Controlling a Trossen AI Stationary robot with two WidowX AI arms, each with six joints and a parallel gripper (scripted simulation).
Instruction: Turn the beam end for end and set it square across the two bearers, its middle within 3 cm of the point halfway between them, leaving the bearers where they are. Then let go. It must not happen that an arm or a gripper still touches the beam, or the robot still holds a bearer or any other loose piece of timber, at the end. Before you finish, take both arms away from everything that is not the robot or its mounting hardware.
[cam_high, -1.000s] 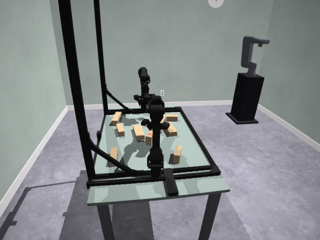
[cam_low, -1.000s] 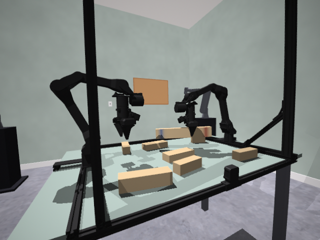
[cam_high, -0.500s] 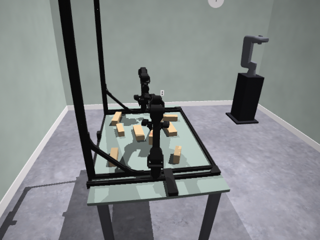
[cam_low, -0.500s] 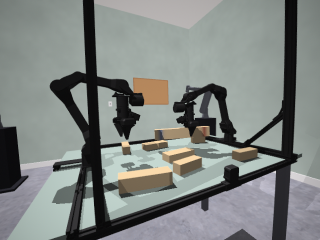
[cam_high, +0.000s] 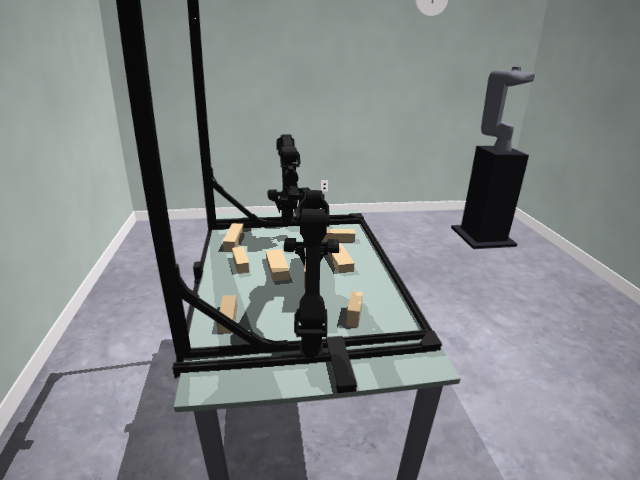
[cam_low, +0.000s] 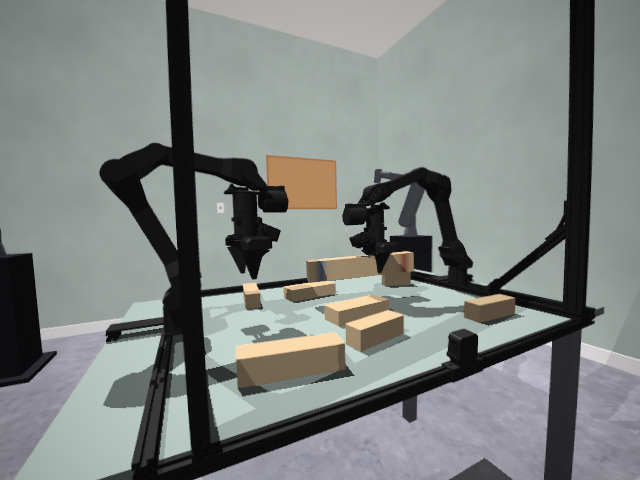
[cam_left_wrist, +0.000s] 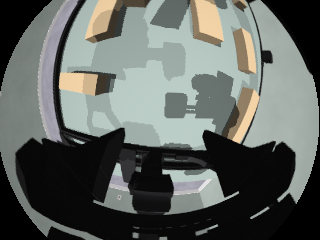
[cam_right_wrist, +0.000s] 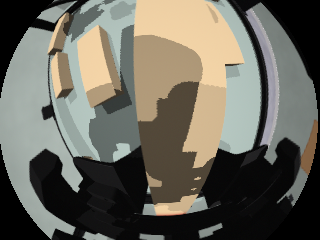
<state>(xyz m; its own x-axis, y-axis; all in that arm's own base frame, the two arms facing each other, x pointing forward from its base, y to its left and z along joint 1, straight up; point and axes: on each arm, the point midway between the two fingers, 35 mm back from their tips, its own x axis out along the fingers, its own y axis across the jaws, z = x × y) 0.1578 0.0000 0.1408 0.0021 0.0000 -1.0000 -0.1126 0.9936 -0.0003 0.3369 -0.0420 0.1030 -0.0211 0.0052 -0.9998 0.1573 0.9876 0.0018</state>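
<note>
The beam (cam_low: 346, 268) (cam_right_wrist: 170, 65) has a blue band near one end and a red band near the other. My right gripper (cam_low: 381, 266) (cam_right_wrist: 171, 141) is shut on it, holding it above the table, lengthwise in the top view, where the near arm hides most of it. In the right wrist view it passes between two similar blocks, one block (cam_high: 277, 263) (cam_low: 356, 310) (cam_left_wrist: 206, 22) (cam_right_wrist: 97, 60) and another block (cam_high: 343, 262) (cam_low: 309, 290) (cam_left_wrist: 102, 22), perhaps the bearers; I cannot be sure. My left gripper (cam_low: 247, 272) (cam_left_wrist: 165, 133) is open and empty, high above the table.
Other blocks stand around: a long block (cam_high: 233, 236) (cam_low: 290, 361), a shorter block (cam_high: 240, 259) (cam_low: 374, 330), a block (cam_high: 227, 312) (cam_low: 489, 308), a block (cam_high: 354, 308) near the right arm, and a block (cam_high: 343, 235) (cam_low: 251, 297). Black rails and posts frame the table.
</note>
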